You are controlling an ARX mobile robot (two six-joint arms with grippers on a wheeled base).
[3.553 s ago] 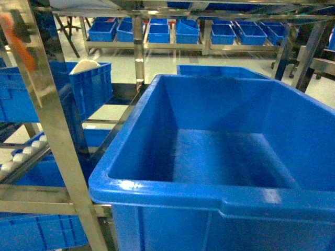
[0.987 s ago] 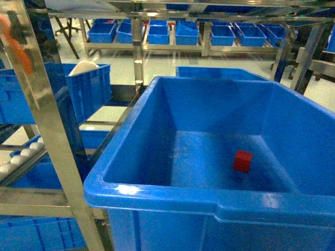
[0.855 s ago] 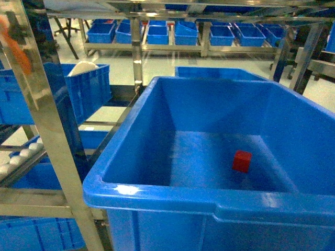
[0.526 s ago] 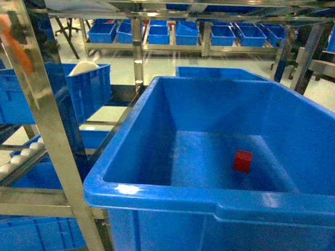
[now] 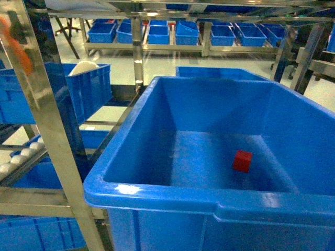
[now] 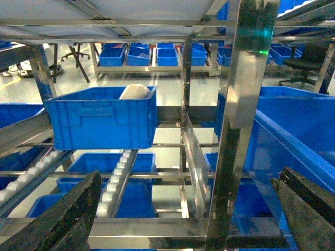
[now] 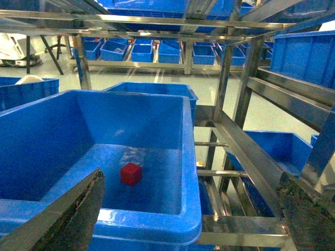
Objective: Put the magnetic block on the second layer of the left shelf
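**A:** Start close in. What are the arms doing?

**B:** The right gripper (image 7: pixel 191 209) shows only its two dark fingertips at the edges of its wrist view, jaws spread wide with nothing between them. The left gripper (image 6: pixel 188 209) is the same: wide apart, holding nothing, facing the steel post (image 6: pixel 238 130) of the rack.

**A:** And the magnetic block (image 5: pixel 242 161)?

**B:** Lying on the floor of the big blue tote (image 5: pixel 157 196), toward its right side, free of the walls.

**A:** So where's the risk?

**B:** First, the reach. The tote walls are tall, so I'd judge a low approach could knock a finger on the rim and nudge the tote. The cube is small too (an off-centre pinch could flick it into a corner).

**A:** Further out?

**B:** The left shelf second layer (image 6: pixel 118 175) has white rollers with open gaps between the rails. A small cube released there might roll or drop through. The smaller blue crate (image 6: pixel 99 117) already takes up part of that level, and the upright post stands between the arm and the target.
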